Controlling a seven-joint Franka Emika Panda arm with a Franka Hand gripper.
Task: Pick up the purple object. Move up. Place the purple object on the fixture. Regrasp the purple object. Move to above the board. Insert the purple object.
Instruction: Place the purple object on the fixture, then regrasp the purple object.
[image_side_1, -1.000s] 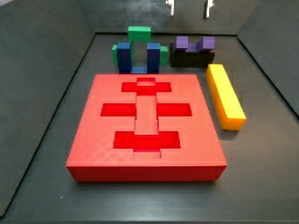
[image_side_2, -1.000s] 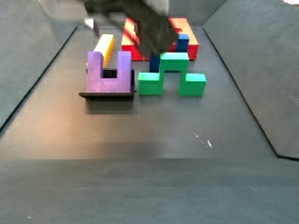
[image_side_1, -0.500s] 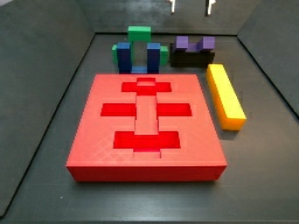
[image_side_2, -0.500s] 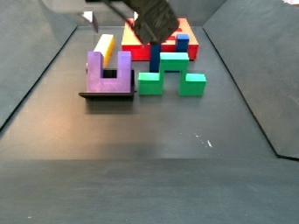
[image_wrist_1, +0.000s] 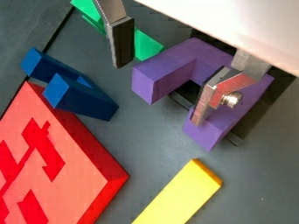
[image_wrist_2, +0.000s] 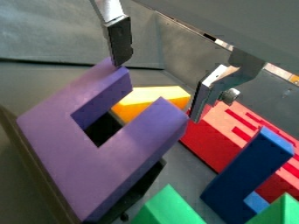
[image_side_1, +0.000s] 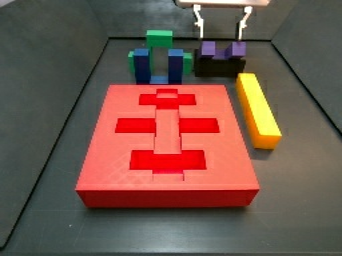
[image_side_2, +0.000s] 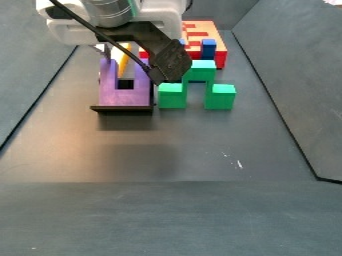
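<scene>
One board (image_side_1: 167, 140), a red square slab with darker recessed cutouts, occupies the centre of the table (image_side_1: 301, 190) and is the largest item. One yellow bar (image_side_1: 258, 108) lies just beside the board's right edge in a side view. One blue-and-green block cluster (image_side_1: 159, 57) stands beyond the board's far edge, left of the fixture. One fixture (image_side_1: 222, 68), a low black block, sits at the far end of the table, beside the cluster. One purple object (image_wrist_1: 187, 87) rests on the fixture, its two prongs and slot clearly visible in both wrist views. The gripper (image_wrist_1: 166, 66) hangs directly above the purple object, spread wide and holding nothing. Two fingers (image_wrist_1: 119, 39) are visible, one to each side of the purple object; in both wrist views no contact with the block can be confirmed. In a side view the gripper (image_side_1: 222, 22) appears above the purple object (image_side_1: 223, 49), apart from it. No legible writing or labels appear on any item.
</scene>
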